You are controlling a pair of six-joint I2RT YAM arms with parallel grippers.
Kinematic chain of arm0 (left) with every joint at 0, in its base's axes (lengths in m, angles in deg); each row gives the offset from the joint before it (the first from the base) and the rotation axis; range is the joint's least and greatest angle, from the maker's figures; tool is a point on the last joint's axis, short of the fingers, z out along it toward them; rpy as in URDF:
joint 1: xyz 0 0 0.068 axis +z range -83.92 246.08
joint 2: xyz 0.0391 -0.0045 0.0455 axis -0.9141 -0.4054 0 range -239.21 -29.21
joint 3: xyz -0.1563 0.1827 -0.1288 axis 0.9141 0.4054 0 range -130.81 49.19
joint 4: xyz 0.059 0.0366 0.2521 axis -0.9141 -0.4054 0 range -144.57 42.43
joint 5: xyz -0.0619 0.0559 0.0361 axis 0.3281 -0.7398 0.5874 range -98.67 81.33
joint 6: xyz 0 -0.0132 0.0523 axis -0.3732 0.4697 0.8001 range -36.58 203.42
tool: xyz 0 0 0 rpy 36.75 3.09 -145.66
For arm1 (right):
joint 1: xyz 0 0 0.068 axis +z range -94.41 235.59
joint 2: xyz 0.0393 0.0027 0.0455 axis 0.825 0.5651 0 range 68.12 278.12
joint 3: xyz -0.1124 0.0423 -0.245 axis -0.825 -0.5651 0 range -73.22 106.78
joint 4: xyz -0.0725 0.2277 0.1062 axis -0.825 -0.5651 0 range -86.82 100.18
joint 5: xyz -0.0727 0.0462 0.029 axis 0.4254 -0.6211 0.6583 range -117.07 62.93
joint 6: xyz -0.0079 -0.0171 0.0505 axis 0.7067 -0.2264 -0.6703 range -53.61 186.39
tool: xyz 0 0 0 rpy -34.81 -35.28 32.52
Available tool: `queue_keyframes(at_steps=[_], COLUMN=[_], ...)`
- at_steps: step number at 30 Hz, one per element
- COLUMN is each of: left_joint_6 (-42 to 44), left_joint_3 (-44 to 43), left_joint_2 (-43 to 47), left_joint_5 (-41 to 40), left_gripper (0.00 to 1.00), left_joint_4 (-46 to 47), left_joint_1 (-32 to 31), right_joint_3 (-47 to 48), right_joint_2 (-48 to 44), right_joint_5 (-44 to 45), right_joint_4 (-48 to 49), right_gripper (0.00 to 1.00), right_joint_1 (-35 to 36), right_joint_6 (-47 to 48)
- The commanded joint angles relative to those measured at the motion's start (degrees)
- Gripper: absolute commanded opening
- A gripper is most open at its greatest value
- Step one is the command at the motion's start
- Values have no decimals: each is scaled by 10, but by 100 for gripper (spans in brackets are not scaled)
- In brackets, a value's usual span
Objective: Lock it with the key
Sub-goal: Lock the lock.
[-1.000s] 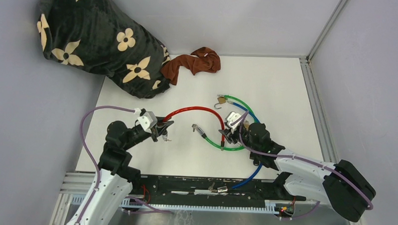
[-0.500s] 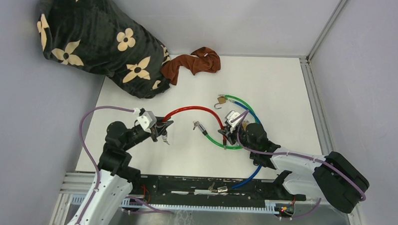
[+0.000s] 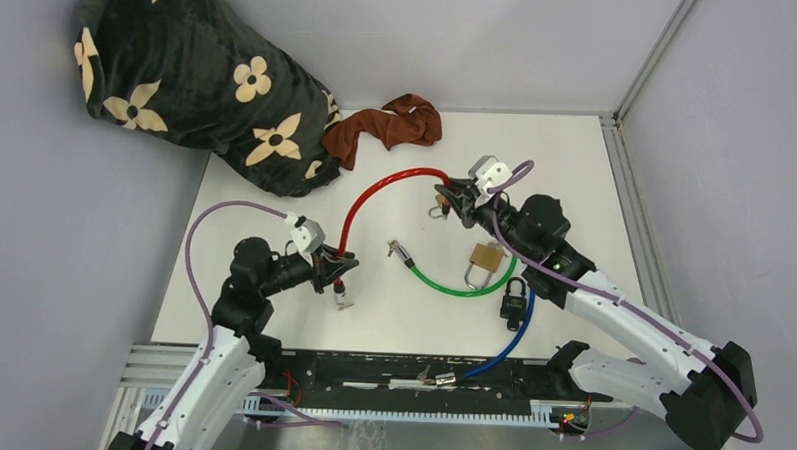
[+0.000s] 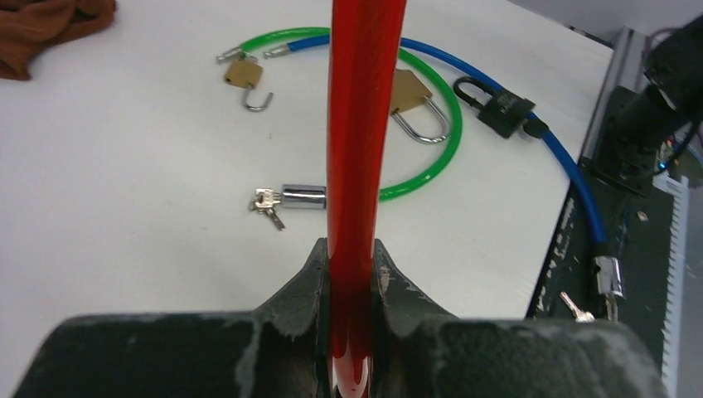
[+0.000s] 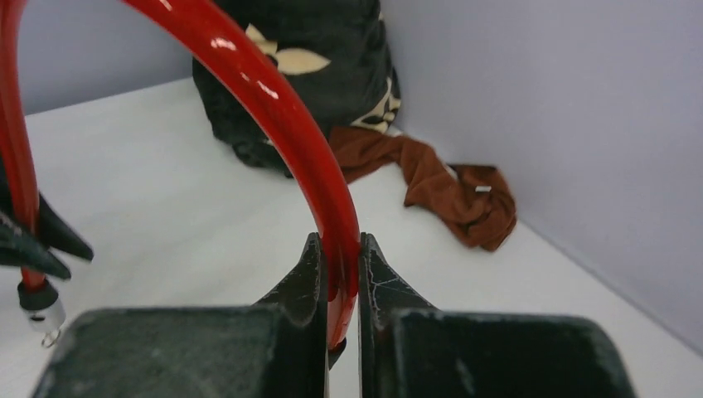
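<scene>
Cable lock (image 3: pixel 376 182) gripped, seemingly near ends: left claw (image 3: pixel 337 267), right claw (image 3: pixel 450 199).

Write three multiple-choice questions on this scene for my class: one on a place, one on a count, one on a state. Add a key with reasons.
1. Where does the brown cloth lie?
A. At the near edge
B. At the far edge, next to the flowered blanket
C. In the near right corner

2. How many coloured cables are in view?
A. Two
B. Three
C. Five

3. What state is the right gripper in?
A. Open, holding nothing
B. Shut on the red cable
C. Shut on the brown cloth

Key:
1 B: the top view shows it by the back wall, beside the blanket.
2 B: the red cable, a green cable and a blue cable show.
3 B: the right wrist view shows both fingers pressed against the red cable.
</scene>
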Motion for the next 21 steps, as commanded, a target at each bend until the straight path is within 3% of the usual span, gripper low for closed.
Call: queue_keyframes(at_steps=[1,5,12,21], left_joint_6=[84,170,298,413], left_joint_3=[10,14,9,-19], left_joint_2=[-2,-6,-25,-64], left_joint_5=[107,141,189,187], left_gripper=[18,25,44,46], left_joint_4=[21,-10,-55,-140], left_joint_1=[-11,-18,-23,-23], right_joint_3=[72,96,153,206], right_joint_2=[-4,6,36,61], right_joint_5=[-21,-40,-128,-180], right_joint_4=[-4,10,-5,-32], right_gripper=[0,0,0,0], right_joint_1=[-9,-24,-43,-55], right_joint_6=[51,54,66,79])
